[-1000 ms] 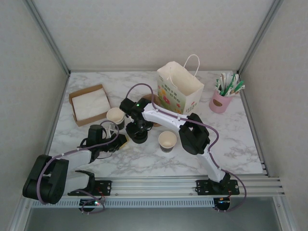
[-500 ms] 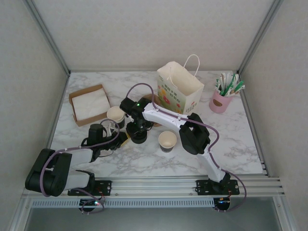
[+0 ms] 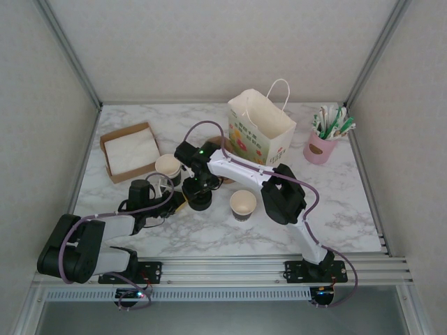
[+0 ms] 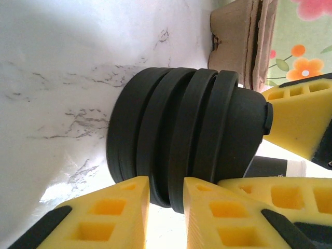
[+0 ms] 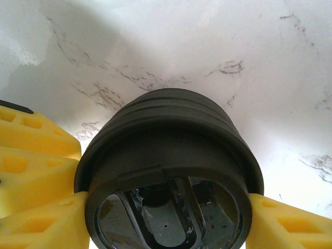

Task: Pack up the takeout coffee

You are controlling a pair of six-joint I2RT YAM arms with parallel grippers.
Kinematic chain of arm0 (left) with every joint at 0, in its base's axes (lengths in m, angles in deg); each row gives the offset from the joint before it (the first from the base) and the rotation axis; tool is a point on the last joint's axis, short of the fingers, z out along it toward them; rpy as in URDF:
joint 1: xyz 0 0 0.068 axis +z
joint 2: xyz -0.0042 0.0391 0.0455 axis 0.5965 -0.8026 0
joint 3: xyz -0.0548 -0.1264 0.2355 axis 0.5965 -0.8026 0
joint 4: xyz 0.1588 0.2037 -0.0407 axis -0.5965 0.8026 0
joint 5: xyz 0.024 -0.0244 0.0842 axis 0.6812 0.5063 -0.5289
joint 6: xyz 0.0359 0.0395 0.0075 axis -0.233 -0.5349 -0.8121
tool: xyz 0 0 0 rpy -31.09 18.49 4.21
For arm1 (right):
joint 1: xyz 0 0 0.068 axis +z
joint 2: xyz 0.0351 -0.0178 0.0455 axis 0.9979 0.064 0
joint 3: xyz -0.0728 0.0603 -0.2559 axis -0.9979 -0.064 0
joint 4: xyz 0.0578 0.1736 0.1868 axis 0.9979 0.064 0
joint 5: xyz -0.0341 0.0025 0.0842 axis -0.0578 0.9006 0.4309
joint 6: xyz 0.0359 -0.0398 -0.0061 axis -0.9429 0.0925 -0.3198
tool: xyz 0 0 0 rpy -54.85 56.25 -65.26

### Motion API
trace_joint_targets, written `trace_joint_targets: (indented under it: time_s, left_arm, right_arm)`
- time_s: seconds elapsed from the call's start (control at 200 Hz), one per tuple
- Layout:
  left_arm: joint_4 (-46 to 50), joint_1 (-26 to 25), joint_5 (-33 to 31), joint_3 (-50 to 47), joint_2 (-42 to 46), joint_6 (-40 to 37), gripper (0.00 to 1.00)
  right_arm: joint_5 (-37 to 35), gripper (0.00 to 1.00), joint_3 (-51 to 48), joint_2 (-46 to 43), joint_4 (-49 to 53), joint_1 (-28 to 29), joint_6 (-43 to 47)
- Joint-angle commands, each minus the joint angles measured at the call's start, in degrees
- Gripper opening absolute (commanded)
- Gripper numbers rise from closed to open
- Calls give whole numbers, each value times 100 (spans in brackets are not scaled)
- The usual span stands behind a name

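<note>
A stack of black plastic lids (image 3: 201, 199) stands on the marble table left of centre. My left gripper (image 4: 166, 207) is shut on the rim of a lid (image 4: 161, 176) low in the stack, coming in from the left (image 3: 180, 203). From above, my right gripper (image 5: 166, 228) is shut on the top lid (image 5: 171, 207), with a yellow pad (image 5: 41, 228) pressed against each side. Two black paper cups with cream insides stand uncovered, one (image 3: 167, 167) behind the stack and one (image 3: 242, 204) to its right. The takeout coffee's cups and lids are in view. The paper bag (image 3: 260, 132) stands open at the back.
A cardboard box of white napkins (image 3: 130, 151) lies at the back left. A pink holder of sachets (image 3: 321, 146) stands at the back right. Brown pulp cup carriers (image 4: 244, 41) lean against the bag. Bare marble lies along the front and right.
The right gripper's jaws have drawn in a little around the top lid. The left arm's elbow has shifted slightly, while its grip on the stack stays the same.
</note>
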Motion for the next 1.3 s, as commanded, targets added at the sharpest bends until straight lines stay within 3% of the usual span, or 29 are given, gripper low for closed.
trace_joint_targets:
  time_s: [0.0, 0.896, 1.292]
  left_arm:
    - [-57, -49, 85, -56, -38, -106, 24]
    - [479, -61, -60, -28, 418, -199, 24]
    - [2495, -105, -559, 626, 1886, -572, 45]
  right_arm:
    - [205, 68, -93, -343, 12, -22, -93]
    - [-120, 67, -162, -793, 164, -22, -288]
    - [-173, 67, -430, -1466, 36, -14, -306]
